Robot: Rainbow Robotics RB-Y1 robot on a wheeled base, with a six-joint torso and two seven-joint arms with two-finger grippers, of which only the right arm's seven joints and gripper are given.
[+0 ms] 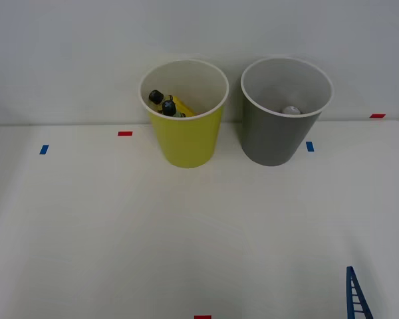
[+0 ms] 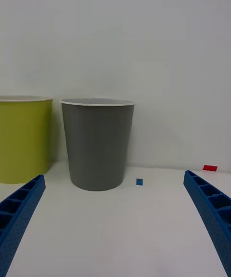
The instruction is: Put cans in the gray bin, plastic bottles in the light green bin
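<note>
One open hand (image 2: pixel 115 229), two bins, two bottles (image 1: pixel 166 104), one can (image 1: pixel 291 110)

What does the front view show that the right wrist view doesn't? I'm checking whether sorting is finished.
Front view alone: black-capped plastic bottles inside the round yellow-green plastic bin and a silvery can top inside the round dark gray plastic bin. Right wrist view alone: the right hand open, its blue ribbed fingers spread and holding nothing. Both: the two bins upright, side by side on the white table.
</note>
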